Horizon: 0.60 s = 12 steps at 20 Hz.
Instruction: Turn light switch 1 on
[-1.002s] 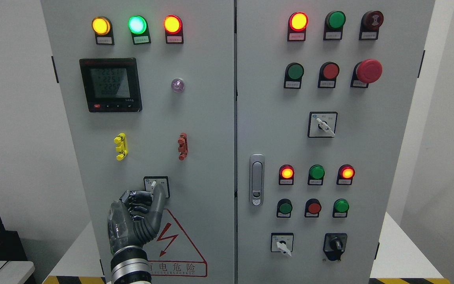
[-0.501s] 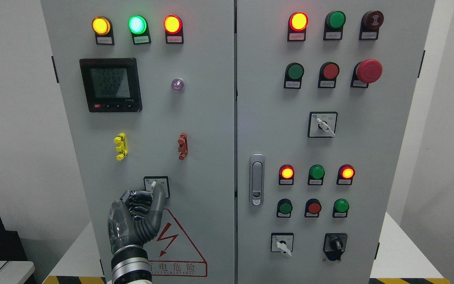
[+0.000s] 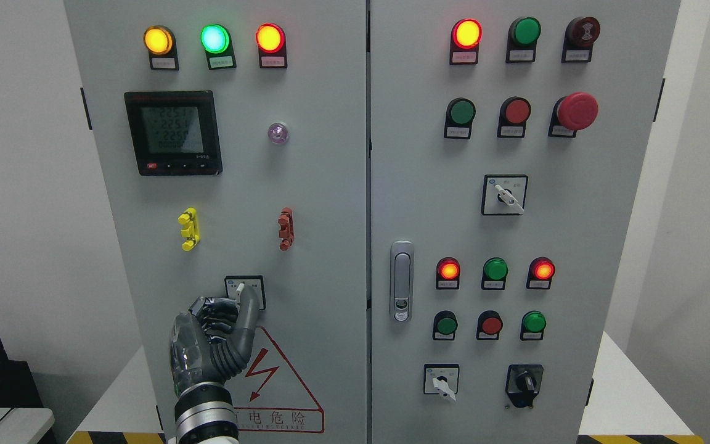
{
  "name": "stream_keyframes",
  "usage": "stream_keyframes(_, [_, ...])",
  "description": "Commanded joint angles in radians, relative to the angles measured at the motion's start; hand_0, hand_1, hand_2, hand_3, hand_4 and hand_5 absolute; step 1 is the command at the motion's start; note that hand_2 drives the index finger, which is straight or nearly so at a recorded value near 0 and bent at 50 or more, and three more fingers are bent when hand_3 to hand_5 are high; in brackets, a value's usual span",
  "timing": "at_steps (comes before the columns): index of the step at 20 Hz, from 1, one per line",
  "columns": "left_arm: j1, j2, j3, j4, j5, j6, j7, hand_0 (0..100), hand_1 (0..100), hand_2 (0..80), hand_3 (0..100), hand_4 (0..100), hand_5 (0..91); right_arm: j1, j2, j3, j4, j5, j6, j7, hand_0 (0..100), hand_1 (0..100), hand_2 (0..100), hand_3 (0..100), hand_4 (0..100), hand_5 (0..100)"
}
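Single head view, set level and square to the electrical cabinet, close range. Both doors fill the frame top to bottom. Wall visible at either side margin

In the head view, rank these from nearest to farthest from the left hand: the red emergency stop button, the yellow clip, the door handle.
From the left hand:
1. Yellow clip, just above on the left door.
2. Door handle, to the right on the right door.
3. Red emergency stop button, upper right.

Matt painted cabinet, seemingly metal; glossy plastic lamps.
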Motion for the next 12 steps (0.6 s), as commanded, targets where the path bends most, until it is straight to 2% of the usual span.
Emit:
stream_keyframes(1, [-0.001, 0.000, -0.001, -0.001, -0.001, 0.001, -0.001, 26, 43, 56.9, 71, 74, 66.2, 0.000, 0.001, 0.017, 0.000, -0.025, 0.000, -0.001, 12, 39, 0, 0, 0, 0])
stream_keyframes(12, [-0.001, 0.000, -0.001, -0.001, -0.003, 0.002, -0.001, 32, 41, 57.8, 72, 75, 67.1, 0.000, 0.001, 0.017, 0.000, -0.025, 0.000, -0.001, 12, 39, 0, 0, 0, 0])
